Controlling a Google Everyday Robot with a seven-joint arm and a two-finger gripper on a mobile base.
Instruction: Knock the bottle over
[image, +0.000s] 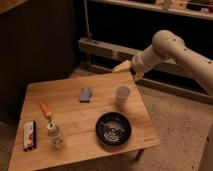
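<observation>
The bottle (54, 134) is small and clear with a white cap. It stands upright near the front left of the wooden table (70, 102), just below the thin orange pen-like object (45, 109). The gripper (122, 67) is at the end of the white arm, above the table's far right corner, over and behind the white paper cup (122, 94). It is far from the bottle, up and to the right of it.
A black round plate (113, 129) sits at the front right. A blue-grey sponge-like block (86, 94) lies mid-table. A dark flat packet (29, 135) lies at the left front edge. Shelving and a rail stand behind the table.
</observation>
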